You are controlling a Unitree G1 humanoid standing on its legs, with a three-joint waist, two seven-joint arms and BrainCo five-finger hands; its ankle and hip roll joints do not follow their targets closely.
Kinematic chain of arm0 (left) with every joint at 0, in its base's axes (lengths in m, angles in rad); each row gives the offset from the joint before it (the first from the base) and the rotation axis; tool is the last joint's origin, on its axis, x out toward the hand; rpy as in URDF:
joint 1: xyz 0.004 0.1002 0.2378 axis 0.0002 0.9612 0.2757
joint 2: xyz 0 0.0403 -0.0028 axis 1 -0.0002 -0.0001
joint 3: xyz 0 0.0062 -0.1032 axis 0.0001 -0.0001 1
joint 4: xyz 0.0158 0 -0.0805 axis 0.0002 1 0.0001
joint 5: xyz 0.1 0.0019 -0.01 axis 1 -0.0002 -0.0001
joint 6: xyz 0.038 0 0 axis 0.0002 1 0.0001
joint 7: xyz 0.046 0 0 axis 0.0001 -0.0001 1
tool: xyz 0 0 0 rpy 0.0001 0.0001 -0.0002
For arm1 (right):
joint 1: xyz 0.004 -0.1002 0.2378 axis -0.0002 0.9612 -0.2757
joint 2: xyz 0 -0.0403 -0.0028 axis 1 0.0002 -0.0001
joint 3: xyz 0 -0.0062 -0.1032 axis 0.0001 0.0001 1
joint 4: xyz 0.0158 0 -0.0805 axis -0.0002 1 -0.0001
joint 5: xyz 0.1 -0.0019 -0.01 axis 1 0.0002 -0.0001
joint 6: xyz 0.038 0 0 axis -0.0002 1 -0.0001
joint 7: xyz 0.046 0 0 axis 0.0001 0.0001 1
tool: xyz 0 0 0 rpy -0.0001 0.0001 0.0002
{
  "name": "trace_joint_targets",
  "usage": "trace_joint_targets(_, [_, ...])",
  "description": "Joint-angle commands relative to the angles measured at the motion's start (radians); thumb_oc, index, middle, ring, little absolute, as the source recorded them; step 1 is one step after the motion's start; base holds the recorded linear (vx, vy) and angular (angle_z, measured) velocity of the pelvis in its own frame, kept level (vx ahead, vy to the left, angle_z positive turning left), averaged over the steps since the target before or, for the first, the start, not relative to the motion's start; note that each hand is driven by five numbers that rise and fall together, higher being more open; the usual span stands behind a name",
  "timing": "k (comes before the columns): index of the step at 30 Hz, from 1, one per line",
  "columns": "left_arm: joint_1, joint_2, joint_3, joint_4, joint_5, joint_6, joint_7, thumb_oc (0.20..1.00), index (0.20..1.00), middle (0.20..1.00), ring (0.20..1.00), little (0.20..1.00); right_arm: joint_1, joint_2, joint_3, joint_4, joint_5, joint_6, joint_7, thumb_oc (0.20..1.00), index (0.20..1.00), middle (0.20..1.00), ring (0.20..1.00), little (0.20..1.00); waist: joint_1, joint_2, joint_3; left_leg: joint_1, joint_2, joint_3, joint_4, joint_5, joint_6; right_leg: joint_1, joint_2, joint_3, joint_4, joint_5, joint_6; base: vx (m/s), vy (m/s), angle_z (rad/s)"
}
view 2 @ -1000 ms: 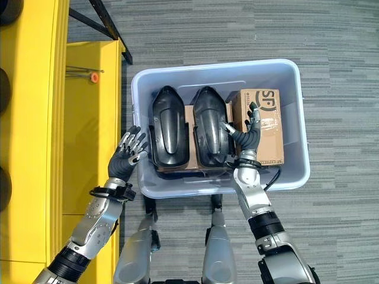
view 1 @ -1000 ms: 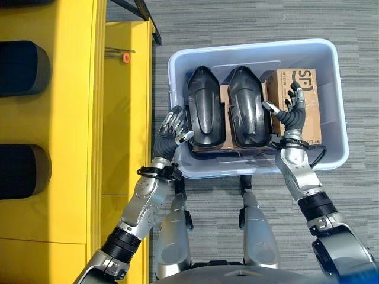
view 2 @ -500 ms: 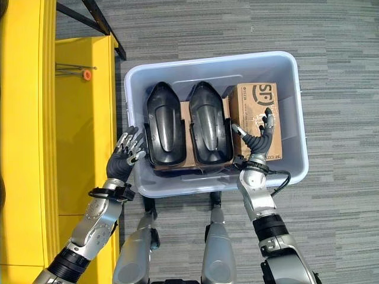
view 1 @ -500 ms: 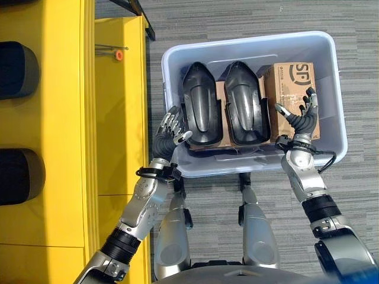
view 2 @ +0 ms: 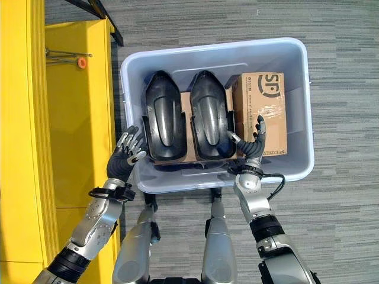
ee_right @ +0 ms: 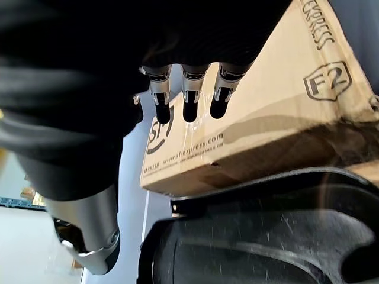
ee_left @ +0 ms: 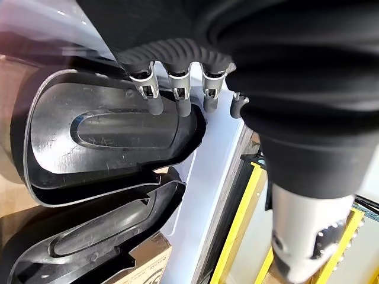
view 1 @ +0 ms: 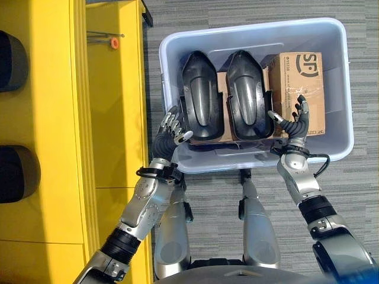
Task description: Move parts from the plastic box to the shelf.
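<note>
Currently the pale plastic box sits on grey carpet, just beside the yellow shelf. Inside it, two black moulded parts lie side by side, lengthwise, resting on brown cardboard: the left part near the box's left wall, the right part beside it with a narrow gap between. A cardboard carton stands against the right part's other side, near the box's right wall.

Left hand: at the box's near-left corner, outside the wall, fingers loosely spread and relaxed, holding nothing. In the left wrist view the fingertips hang just over the edge of the left part; contact cannot be confirmed.

Right hand: inside the box at its near side, over the near end of the carton, thumb toward the right part. Fingers straight and splayed wide, nothing grasped.

Two black parts already lie on the shelf's upper level. An orange-capped object with thin rods lies on the lower yellow ledge.
</note>
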Motion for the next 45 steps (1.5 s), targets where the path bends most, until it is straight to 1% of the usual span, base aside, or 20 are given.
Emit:
trace_joint_targets(1, [-0.016, 0.016, 0.016, -0.072, 0.04, -0.053, 0.001, 1.0, 1.0, 1.0, 1.0, 1.0, -0.057, 0.005, -0.015, 0.023, -0.033, -0.029, 0.008, 1.0, 1.0, 1.0, 1.0, 1.0, 0.007, 0.002, -0.013, 0.023, 0.041, -0.052, 0.006, 0.019, -0.032, -0.012, -0.007, 0.03, 0.01, 0.073, 0.033, 0.0, 0.0, 0.0])
trace_joint_targets(6, [-0.016, 0.017, 0.018, -0.076, 0.044, -0.058, 0.005, 1.0, 1.0, 1.0, 1.0, 1.0, -0.073, 0.002, 0.006, 0.063, -0.052, -0.011, 0.012, 1.0, 1.0, 1.0, 1.0, 1.0, 0.01, 0.008, -0.008, 0.018, 0.037, -0.054, 0.006, 0.017, -0.03, -0.017, -0.01, 0.029, 0.011, 0.072, 0.032, 0.0, 0.0, 0.0])
trace_joint_targets(20, [-0.032, 0.012, 0.007, -0.071, 0.039, -0.055, 0.007, 1.0, 1.0, 1.0, 1.0, 1.0, -0.116, 0.013, 0.027, 0.169, -0.031, 0.004, 0.021, 1.0, 1.0, 1.0, 1.0, 1.0, 0.013, 0.013, 0.001, 0.008, 0.034, -0.054, 0.006, 0.012, -0.027, -0.026, -0.009, 0.031, 0.013, 0.069, 0.03, 0.0, 0.0, 0.0])
trace_joint_targets(25, [-0.034, 0.015, 0.007, -0.071, 0.03, -0.059, 0.004, 1.0, 1.0, 1.0, 1.0, 1.0, -0.138, -0.002, 0.018, 0.219, -0.03, 0.011, 0.012, 1.0, 1.0, 1.0, 1.0, 1.0, 0.015, 0.014, 0.005, 0.007, 0.033, -0.052, 0.006, 0.009, -0.027, -0.032, -0.007, 0.035, 0.013, 0.07, 0.03, 0.0, 0.0, 0.0])
trace_joint_targets(32, [-0.031, 0.018, 0.008, -0.074, 0.024, -0.062, 0.001, 1.0, 1.0, 1.0, 1.0, 1.0, -0.166, -0.019, 0.018, 0.243, -0.035, 0.014, 0.012, 1.0, 1.0, 1.0, 1.0, 1.0, 0.016, 0.015, 0.008, 0.004, 0.035, -0.05, 0.006, 0.009, -0.028, -0.039, -0.004, 0.038, 0.014, 0.07, 0.03, 0.0, 0.0, 0.0])
trace_joint_targets(36, [-0.032, 0.015, 0.014, -0.072, 0.027, -0.06, 0.003, 1.0, 1.0, 1.0, 1.0, 1.0, -0.156, -0.021, 0.037, 0.175, -0.074, 0.013, 0.013, 1.0, 1.0, 1.0, 1.0, 1.0, 0.013, 0.008, 0.008, 0.005, 0.038, -0.046, 0.006, 0.007, -0.028, -0.04, 0.001, 0.04, 0.013, 0.07, 0.03, 0.0, 0.0, 0.0])
trace_joint_targets(37, [-0.032, 0.015, 0.016, -0.072, 0.03, -0.059, 0.005, 1.0, 1.0, 1.0, 1.0, 1.0, -0.147, -0.02, 0.04, 0.15, -0.086, 0.013, 0.013, 1.0, 1.0, 1.0, 1.0, 1.0, 0.011, 0.006, 0.007, 0.005, 0.039, -0.046, 0.006, 0.006, -0.028, -0.04, 0.001, 0.041, 0.013, 0.07, 0.031, 0.0, 0.0, 0.0])
trace_joint_targets(38, [-0.033, 0.015, 0.023, -0.072, 0.038, -0.061, 0.009, 1.0, 1.0, 1.0, 1.0, 1.0, -0.118, -0.022, 0.04, 0.078, -0.123, 0.01, 0.007, 1.0, 1.0, 1.0, 1.0, 1.0, 0.007, 0.004, 0.006, 0.005, 0.038, -0.046, 0.006, 0.004, -0.027, -0.041, 0.001, 0.037, 0.013, 0.069, 0.031, 0.0, 0.0, 0.0])
trace_joint_targets(39, [-0.033, 0.015, 0.023, -0.072, 0.038, -0.061, 0.01, 1.0, 1.0, 1.0, 1.0, 1.0, -0.117, -0.022, 0.04, 0.076, -0.124, 0.011, 0.006, 1.0, 1.0, 1.0, 1.0, 1.0, 0.007, 0.004, 0.005, 0.005, 0.038, -0.046, 0.006, 0.004, -0.027, -0.041, 0.001, 0.037, 0.013, 0.069, 0.031, 0.0, 0.0, 0.0])
trace_joint_targets(42, [-0.035, 0.017, 0.033, -0.073, 0.054, -0.062, 0.018, 1.0, 1.0, 1.0, 1.0, 1.0, -0.092, -0.031, 0.019, -0.006, -0.174, 0.009, -0.022, 1.0, 1.0, 1.0, 1.0, 1.0, 0.002, 0.002, -0.002, 0.003, 0.037, -0.049, 0.006, 0.002, -0.027, -0.04, 0.0, 0.032, 0.013, 0.068, 0.033, 0.0, 0.0, 0.0])
trace_joint_targets(45, [-0.037, 0.018, 0.04, -0.076, 0.06, -0.061, 0.023, 1.0, 1.0, 1.0, 1.0, 1.0, -0.082, -0.037, 0.002, -0.06, -0.189, 0.003, -0.031, 1.0, 1.0, 1.0, 1.0, 1.0, 0.001, -0.003, -0.004, 0.002, 0.036, -0.051, 0.006, 0.001, -0.027, -0.039, -0.001, 0.031, 0.013, 0.067, 0.035, 0.0, 0.0, 0.0])
